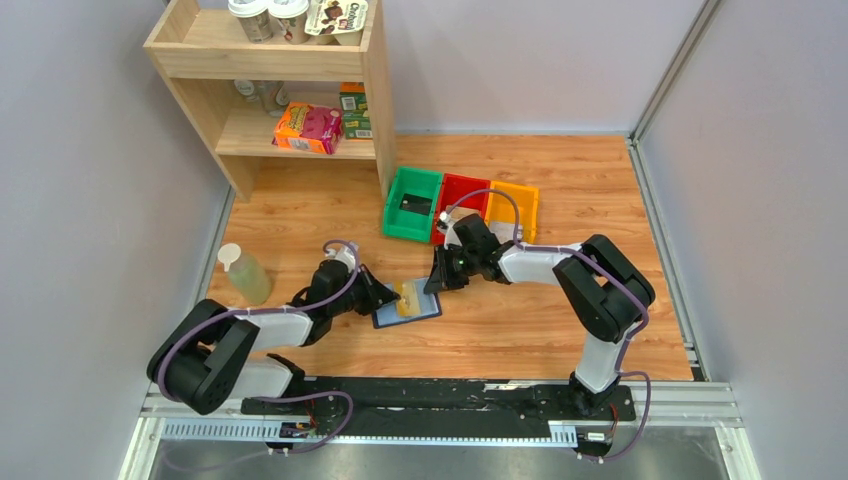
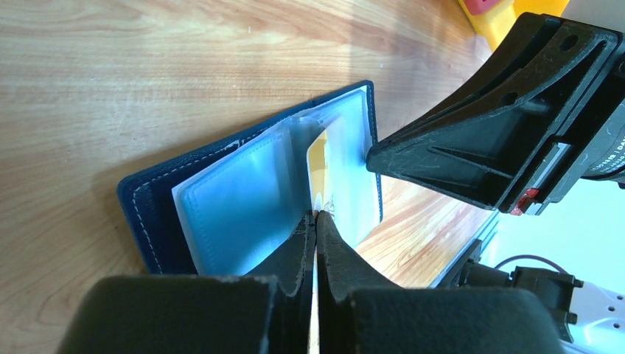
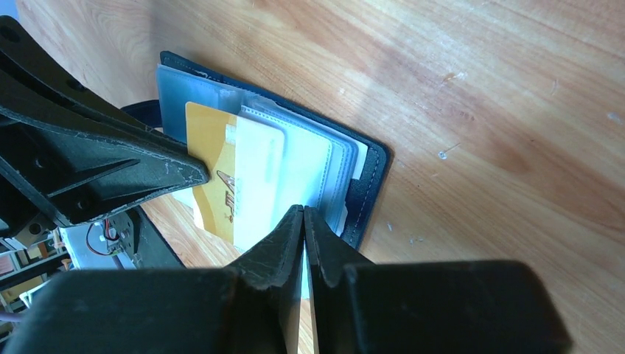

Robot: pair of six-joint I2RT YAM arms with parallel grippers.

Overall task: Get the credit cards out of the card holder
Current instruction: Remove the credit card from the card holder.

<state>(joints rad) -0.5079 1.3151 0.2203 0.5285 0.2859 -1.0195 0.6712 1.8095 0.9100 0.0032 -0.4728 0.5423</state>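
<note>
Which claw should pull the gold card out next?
Probably the left claw: it looks pinched on the gold card at its edge. The right claw pinches a clear pocket, steadying the card holder.

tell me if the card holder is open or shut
Open. The card holder lies spread on the table, its clear sleeves fanned up and a gold card showing among them.

- Card holder (image 1: 402, 319) lies open on the table (image 1: 540, 330), forward of the two arm bases.
- One credit card (image 1: 409, 298) sits in an inner pocket of the holder.
- Left gripper (image 1: 388, 296) at the holder's 9 o'clock, pinching a pocket leaf.
- Right gripper (image 1: 437, 283) at its 1 o'clock, pinching another leaf.
- Row of three bins (image 1: 458, 207) at 12 o'clock, side by side.
- Bottle (image 1: 245, 277) at 9 o'clock, beyond the left gripper.
- Shelf unit (image 1: 378, 100) at 11 o'clock, in the far corner.
</note>
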